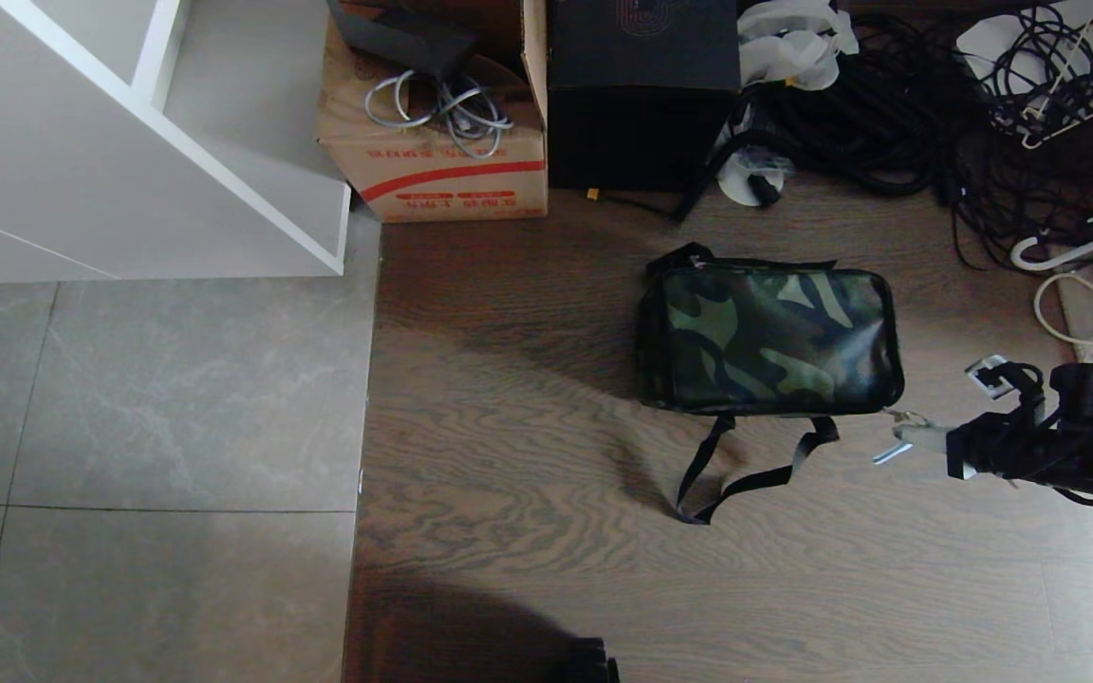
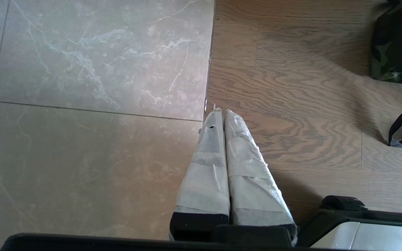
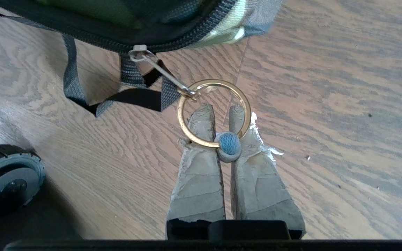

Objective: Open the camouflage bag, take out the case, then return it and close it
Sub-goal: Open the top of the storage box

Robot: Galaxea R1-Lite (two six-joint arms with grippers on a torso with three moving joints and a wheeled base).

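The camouflage bag point(image 1: 765, 341) lies with its lid down on the wood floor, its black strap point(image 1: 746, 474) trailing toward me. At its near right corner my right gripper point(image 1: 893, 448) is shut on the blue bead point(image 3: 229, 144) of a gold ring point(image 3: 186, 132). A thin metal link joins that ring to the zipper slider point(image 3: 139, 51) on the bag point(image 3: 187, 21). The right gripper point(image 3: 221, 111) has its taped fingertips poking through the ring. The case is in view. My left gripper point(image 2: 221, 112) is shut and empty, parked over the seam between tile and wood, well left of the bag point(image 2: 400, 42).
A brown cardboard box with a red stripe point(image 1: 433, 142) and a tall black box point(image 1: 641, 85) stand behind the bag. Tangled black cables point(image 1: 945, 104) fill the back right. A white shelf unit point(image 1: 129, 152) is at the back left. A robot wheel point(image 3: 5, 174) sits close by.
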